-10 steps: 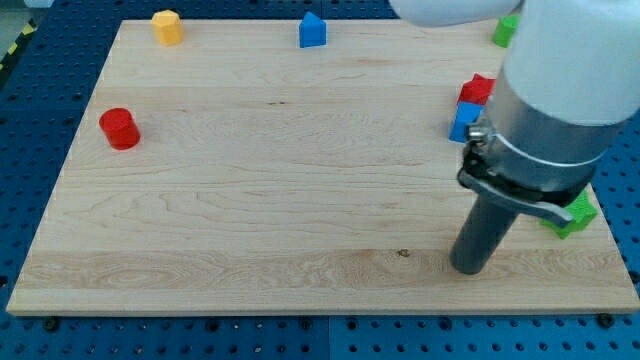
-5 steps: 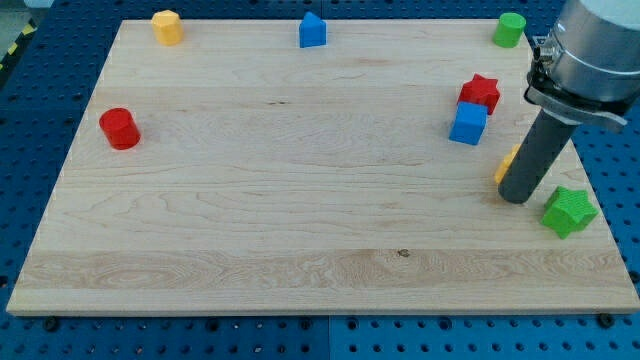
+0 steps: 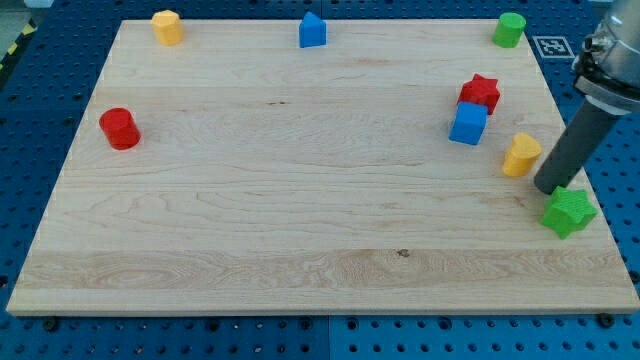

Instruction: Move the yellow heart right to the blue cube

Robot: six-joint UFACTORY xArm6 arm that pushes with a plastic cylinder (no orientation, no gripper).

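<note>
The yellow heart (image 3: 521, 154) lies near the board's right edge, below and to the right of the blue cube (image 3: 468, 124). A small gap separates the two. My tip (image 3: 549, 189) rests on the board just to the right of and slightly below the yellow heart, close to it. The tip also stands just above and left of the green star (image 3: 569, 211). The red star (image 3: 480, 93) sits right above the blue cube, nearly touching it.
A red cylinder (image 3: 119, 128) sits at the view's left. A yellow hexagonal block (image 3: 167, 27) and a blue house-shaped block (image 3: 313, 30) lie along the view's top edge. A green cylinder (image 3: 509, 29) is at the top right corner.
The rod has moved from the board's lower right up and to the right. It uncovered the yellow heart and now stands on the heart's right side.
</note>
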